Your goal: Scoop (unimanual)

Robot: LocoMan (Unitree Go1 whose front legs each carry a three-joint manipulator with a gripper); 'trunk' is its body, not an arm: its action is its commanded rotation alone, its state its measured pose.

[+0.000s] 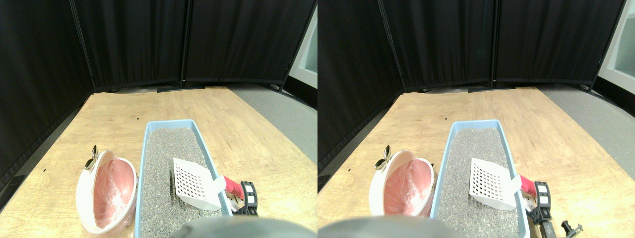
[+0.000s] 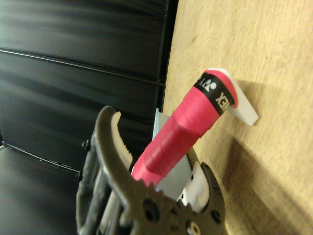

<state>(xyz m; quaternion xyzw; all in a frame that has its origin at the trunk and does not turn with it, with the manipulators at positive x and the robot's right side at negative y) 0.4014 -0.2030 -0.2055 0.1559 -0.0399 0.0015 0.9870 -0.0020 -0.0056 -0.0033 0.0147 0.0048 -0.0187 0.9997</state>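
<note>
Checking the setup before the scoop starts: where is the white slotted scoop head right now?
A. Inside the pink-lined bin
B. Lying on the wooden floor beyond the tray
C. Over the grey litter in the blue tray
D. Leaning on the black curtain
C: in the stereo pair view the white scoop sits over the grey litter inside the blue tray, while the pink-lined bin stands beside the tray.

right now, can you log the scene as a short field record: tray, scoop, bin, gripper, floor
tray: light blue litter tray, filled with grey litter
scoop: white slotted scoop, head over the litter near the tray's right wall, pink-wrapped handle sticking out past that wall
bin: white bin with pink liner, left of the tray, tilted
gripper: right gripper shut on the handle, outside the tray
floor: wooden boards, black curtains behind
</note>
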